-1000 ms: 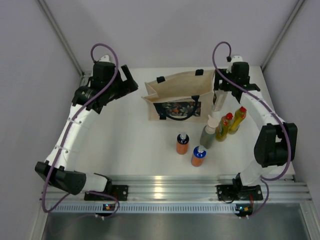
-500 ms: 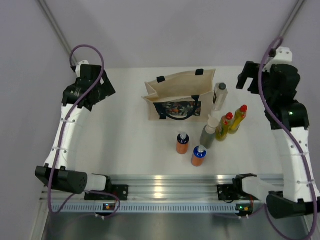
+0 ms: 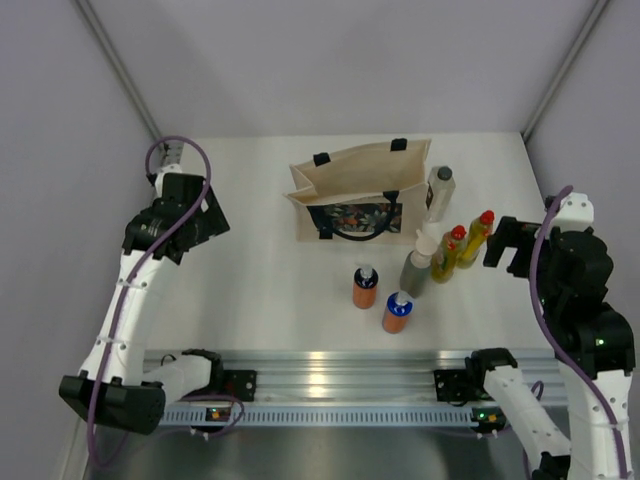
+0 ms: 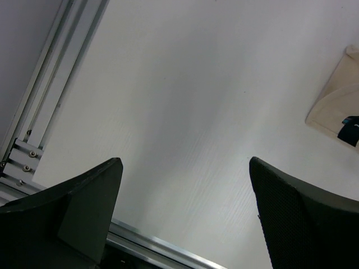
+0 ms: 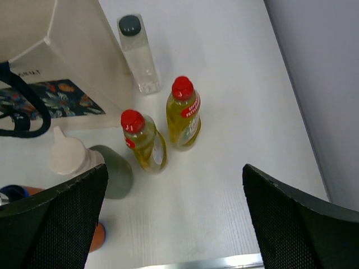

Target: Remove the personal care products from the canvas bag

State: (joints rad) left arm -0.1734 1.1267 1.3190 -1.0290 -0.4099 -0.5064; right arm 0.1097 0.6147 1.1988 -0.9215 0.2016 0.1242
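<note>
The beige canvas bag (image 3: 355, 180) stands upright at the back middle of the table, its floral panel facing me. All six bottles stand outside it, to its right and front: the pale one with dark cap (image 3: 439, 190), two yellow ones (image 3: 477, 238) (image 3: 447, 253), the grey-green one (image 3: 417, 265) and two orange ones (image 3: 365, 287) (image 3: 397, 312). My right gripper (image 3: 505, 245) is open and empty, right of the yellow bottles (image 5: 184, 112) (image 5: 143, 140). My left gripper (image 3: 205, 215) is open and empty over bare table, far left of the bag (image 4: 336, 106).
The table's right edge and a grey wall (image 5: 320, 84) lie close to the right gripper. An aluminium rail (image 4: 45, 112) runs along the table's left edge under the left gripper. A front rail (image 3: 330, 365) crosses the near edge.
The right gripper has moved away from the pale bottle beside the bag and drawn back to the near right. The left arm has pulled back from the bag toward the left front.
</note>
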